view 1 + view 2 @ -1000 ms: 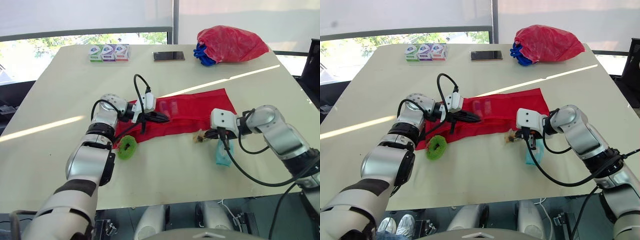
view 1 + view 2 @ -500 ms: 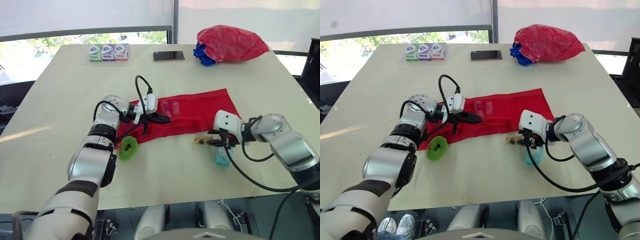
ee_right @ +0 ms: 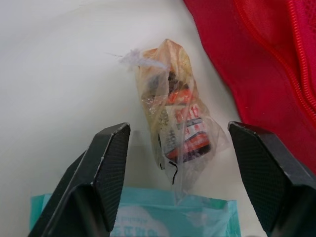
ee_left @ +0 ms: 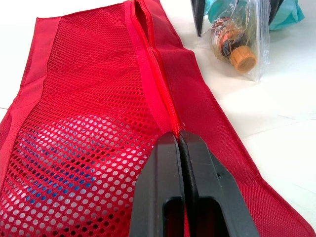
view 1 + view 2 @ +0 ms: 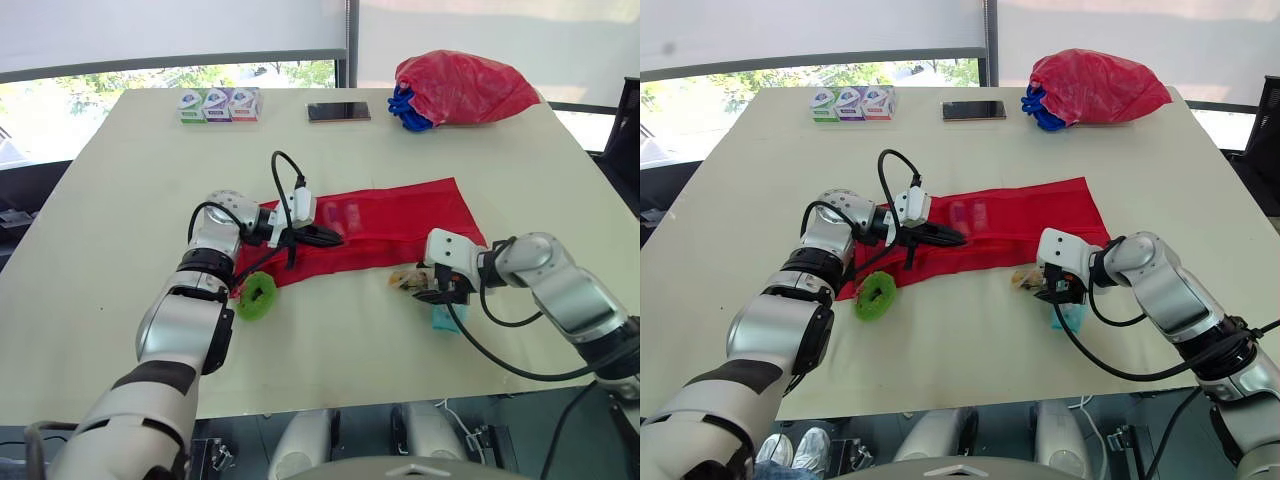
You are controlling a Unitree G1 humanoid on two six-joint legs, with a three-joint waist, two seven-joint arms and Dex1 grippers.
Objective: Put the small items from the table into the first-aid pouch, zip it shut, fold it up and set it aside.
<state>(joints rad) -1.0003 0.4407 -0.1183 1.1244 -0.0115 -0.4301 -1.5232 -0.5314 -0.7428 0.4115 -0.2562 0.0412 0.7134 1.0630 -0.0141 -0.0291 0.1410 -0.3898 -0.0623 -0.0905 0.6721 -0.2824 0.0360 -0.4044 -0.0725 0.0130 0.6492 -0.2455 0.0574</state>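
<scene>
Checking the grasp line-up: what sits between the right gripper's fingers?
A small clear bag of bottles lies on the table between the fingers of the open right gripper, beside the red pouch; the right wrist view shows it.

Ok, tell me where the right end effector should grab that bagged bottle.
Across the bottle's middle, the firm part inside the clear bag, not the loose plastic. Come from the teal packet side: the bottle lies lengthwise between the fingers of the open right end effector.
</scene>
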